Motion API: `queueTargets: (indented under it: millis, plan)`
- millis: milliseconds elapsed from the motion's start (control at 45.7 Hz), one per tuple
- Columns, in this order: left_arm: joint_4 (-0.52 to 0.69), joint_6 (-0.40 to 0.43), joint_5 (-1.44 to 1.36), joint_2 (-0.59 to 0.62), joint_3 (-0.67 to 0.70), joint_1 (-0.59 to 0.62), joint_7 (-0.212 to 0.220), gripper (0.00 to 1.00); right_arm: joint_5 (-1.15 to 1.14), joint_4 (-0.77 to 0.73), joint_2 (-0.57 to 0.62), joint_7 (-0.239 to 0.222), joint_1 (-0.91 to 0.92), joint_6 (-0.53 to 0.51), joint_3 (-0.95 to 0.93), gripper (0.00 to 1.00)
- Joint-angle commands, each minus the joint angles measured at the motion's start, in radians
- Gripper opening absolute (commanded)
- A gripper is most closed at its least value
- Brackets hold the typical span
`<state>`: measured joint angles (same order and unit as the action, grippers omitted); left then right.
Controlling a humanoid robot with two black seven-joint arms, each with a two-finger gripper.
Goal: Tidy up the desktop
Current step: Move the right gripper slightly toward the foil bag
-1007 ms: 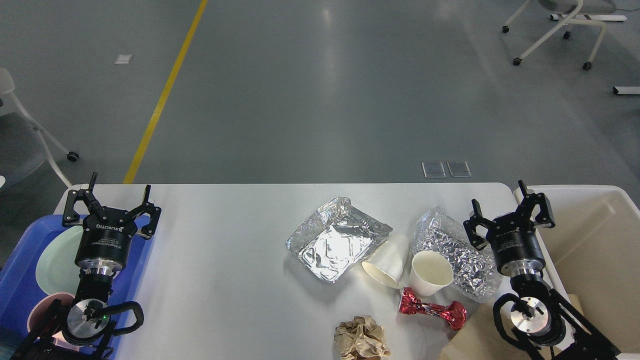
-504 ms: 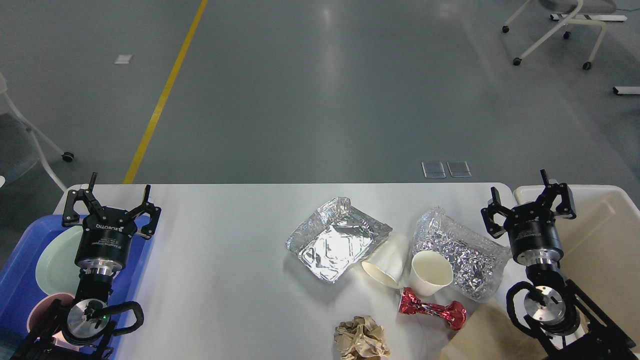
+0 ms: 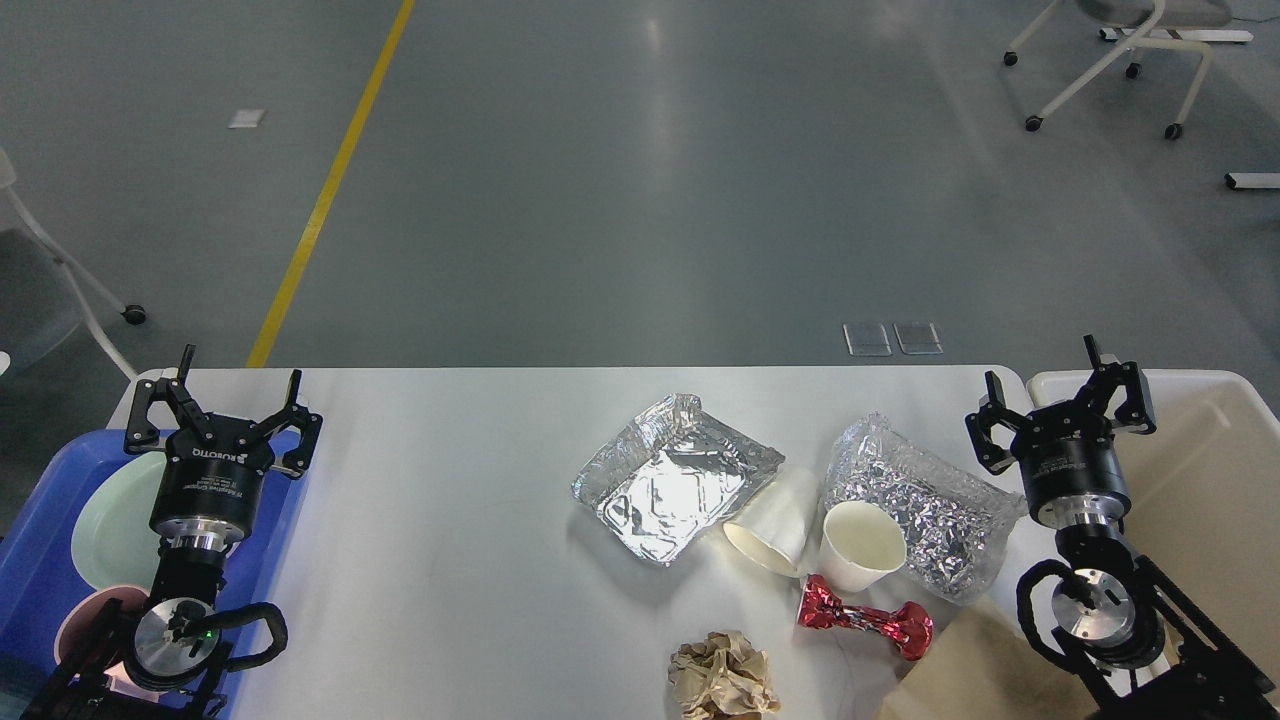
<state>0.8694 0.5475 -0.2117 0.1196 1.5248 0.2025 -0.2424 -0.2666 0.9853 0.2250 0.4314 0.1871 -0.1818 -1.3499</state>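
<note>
The white desktop (image 3: 450,520) fills the lower half of the head view. On its right half lie a foil tray (image 3: 672,477), a crumpled silver foil bag (image 3: 925,505), one paper cup on its side (image 3: 775,525), one upright paper cup (image 3: 860,545), a red foil wrapper (image 3: 865,620) and a ball of brown paper (image 3: 722,677). My left gripper (image 3: 222,400) stands open over the desktop's left edge, holding nothing. At the right edge, beside the foil bag, my right gripper (image 3: 1062,393) is open and empty too.
A blue tray (image 3: 40,540) at the left holds a pale green plate (image 3: 110,520) and a pink cup (image 3: 85,620). A cream bin (image 3: 1200,480) stands off the right edge. Brown paper (image 3: 975,665) lies at the front right. Chairs stand on the grey floor beyond.
My right gripper has moved right and slightly back, from over the foil bag to the desktop's right edge by the bin. The left arm and the litter have not moved.
</note>
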Motion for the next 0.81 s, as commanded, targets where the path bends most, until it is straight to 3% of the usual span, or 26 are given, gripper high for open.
queueTargets:
  millis: [0, 788]
  plan:
    - [0.0, 0.0, 0.0, 0.0, 0.0, 0.0, 0.0, 0.96, 0.0, -0.017, -0.001, 0.0, -0.003, -0.001, 0.003, 1.0]
    - [-0.001, 0.0, 0.0, 0.0, 0.0, 0.0, 0.0, 0.96, 0.004, -0.027, -0.003, -0.006, 0.009, -0.002, 0.061, 1.0]
